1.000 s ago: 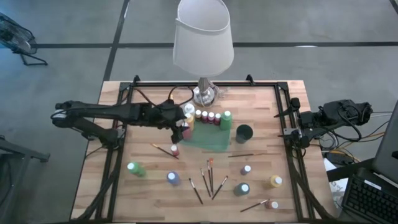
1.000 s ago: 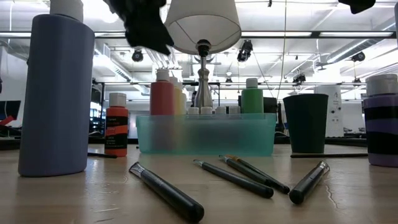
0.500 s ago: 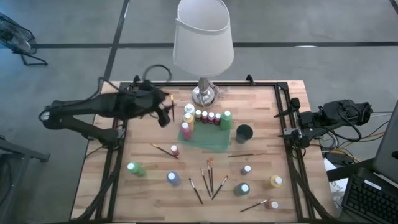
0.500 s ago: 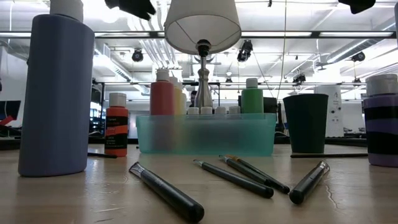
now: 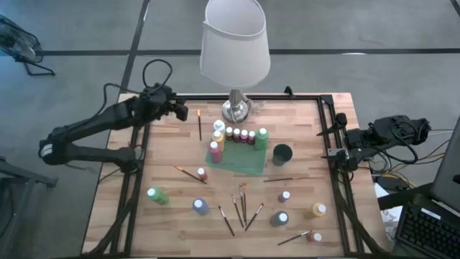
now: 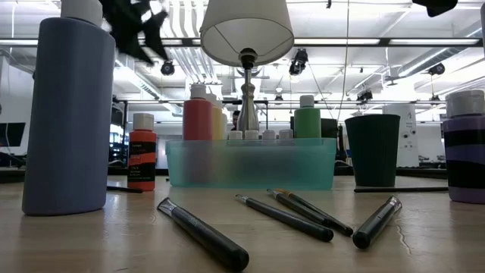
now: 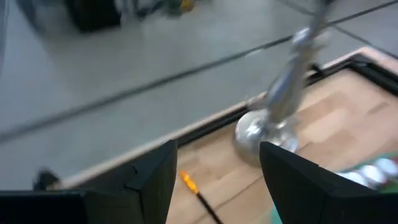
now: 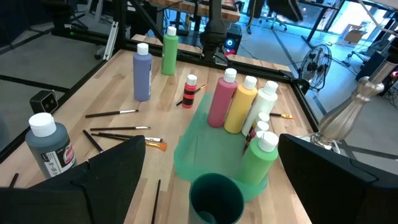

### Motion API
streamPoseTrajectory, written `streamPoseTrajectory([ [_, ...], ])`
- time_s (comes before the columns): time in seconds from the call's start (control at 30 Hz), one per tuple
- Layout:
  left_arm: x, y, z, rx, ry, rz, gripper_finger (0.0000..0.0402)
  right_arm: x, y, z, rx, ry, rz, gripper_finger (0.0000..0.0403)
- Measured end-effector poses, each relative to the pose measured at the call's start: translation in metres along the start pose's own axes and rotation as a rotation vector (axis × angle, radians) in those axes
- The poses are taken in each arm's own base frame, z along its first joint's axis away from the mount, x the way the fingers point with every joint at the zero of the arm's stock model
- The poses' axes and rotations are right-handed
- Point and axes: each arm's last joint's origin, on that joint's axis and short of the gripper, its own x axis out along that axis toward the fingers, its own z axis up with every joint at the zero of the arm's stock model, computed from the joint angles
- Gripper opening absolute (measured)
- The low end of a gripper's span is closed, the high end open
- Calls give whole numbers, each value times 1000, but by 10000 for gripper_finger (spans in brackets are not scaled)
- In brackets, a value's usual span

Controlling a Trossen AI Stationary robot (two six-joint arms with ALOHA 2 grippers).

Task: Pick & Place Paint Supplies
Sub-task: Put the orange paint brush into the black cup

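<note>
The paint supplies are white-capped bottles and thin brushes. Several bottles stand in a green tray [image 5: 244,160]: pink [image 5: 214,150], yellow [image 5: 218,137], green [image 5: 261,137] and small ones between them. More bottles [image 5: 154,194] [image 5: 200,206] [image 5: 318,209] stand upright near the front edge, with loose brushes [image 5: 241,207] lying flat among them. One orange-tipped brush [image 5: 199,124] lies left of the tray. My left gripper [image 5: 185,113] hangs open and empty above the far left corner, just left of that brush [image 7: 189,185]. My right gripper [image 5: 339,145] waits open at the right edge.
A lamp with a white shade [image 5: 234,39] and silver base [image 5: 236,109] stands at the far edge behind the tray. A dark green cup [image 5: 282,153] stands right of the tray. Bare wood lies between tray and right edge and along the left side.
My left gripper has drawn back from above the tray's left end toward the table's far left corner, swinging and rolling as it went and staying open and empty. The bottles in the tray stand as before. My right arm has kept still.
</note>
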Motion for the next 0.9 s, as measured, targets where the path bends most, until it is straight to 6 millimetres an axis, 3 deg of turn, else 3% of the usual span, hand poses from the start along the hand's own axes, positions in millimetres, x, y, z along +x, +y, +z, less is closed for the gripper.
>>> streamPoseTrajectory([
  [0.33,79,36,-37,-190,187,57,220,0,0,0,0,0,0,364],
  [0.63,146,30,-60,-232,370,107,206,0,0,0,0,0,0,364],
  [0.9,195,27,-58,-245,441,149,206,0,0,0,0,0,0,364],
])
